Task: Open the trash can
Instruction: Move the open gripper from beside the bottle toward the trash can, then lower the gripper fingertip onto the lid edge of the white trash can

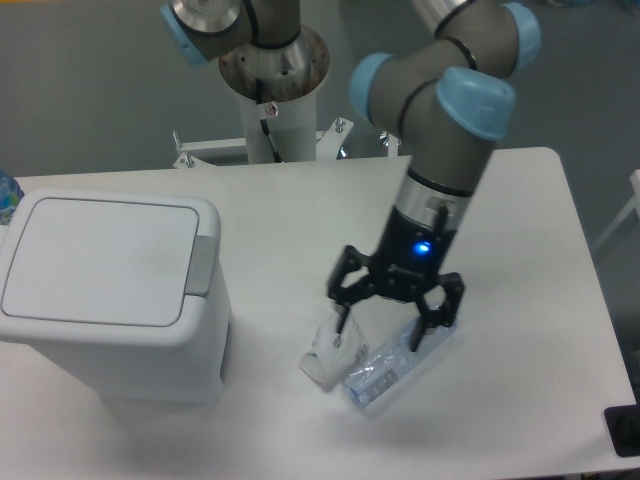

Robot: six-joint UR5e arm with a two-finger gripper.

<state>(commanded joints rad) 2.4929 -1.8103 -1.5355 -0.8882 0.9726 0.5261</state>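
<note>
The large boxy white plastic trash can (pixel 105 300) stands at the left of the frame, its flat hinged lid (pixel 98 258) lying flush and shut, the grey rectangular push tab (pixel 203 266) on its right edge untouched. So the task looks not yet begun. The black two-finger gripper (pixel 385 328) hangs at lower centre, well apart from the can, jaws spread wide and holding nothing, above a crumpled white scrap (pixel 327 358) and a clear plastic bottle (pixel 400 364) lying on the white table (pixel 520 220). Reaching the tab and pressing it remain.
</note>
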